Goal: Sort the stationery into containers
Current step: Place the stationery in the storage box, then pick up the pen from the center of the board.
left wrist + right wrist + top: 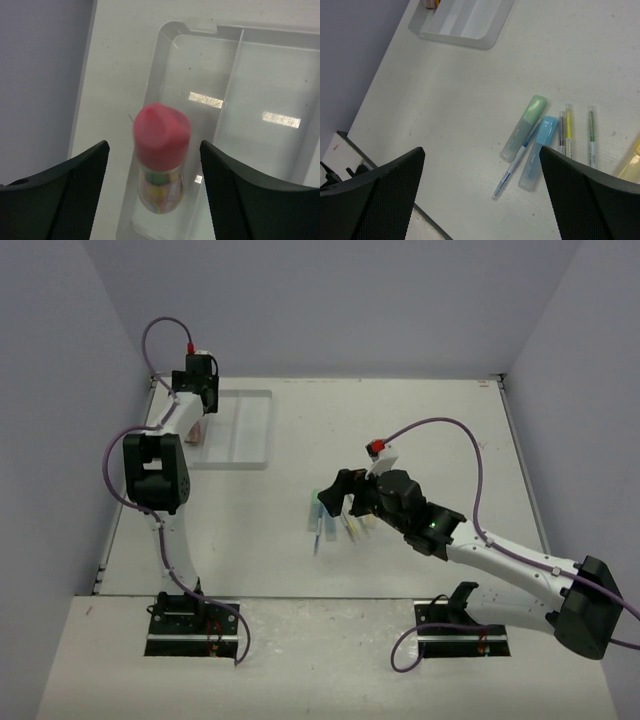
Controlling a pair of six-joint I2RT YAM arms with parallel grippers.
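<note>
Left fingers (pixel 75 190) are standing apart, clear of the pink-capped tube (pixel 161 135) in the tray (pixel 260 75); right fingers (pixel 385 190) are hovering wide open, empty, above unsorted highlighters (pixel 523 128) and pens (pixel 568 131).

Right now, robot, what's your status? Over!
Left gripper open above tray. Right gripper open above loose pens. Pink-capped tube in tray's edge compartment. Nothing blocking.

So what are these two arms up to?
They're sorting items into a white tray. The left arm has its jaws open either side of a pink-capped tube in the tray's end compartment, not gripping it. The right arm hovers, jaws wide open, above the highlighters and thin pens lying on the table.
</note>
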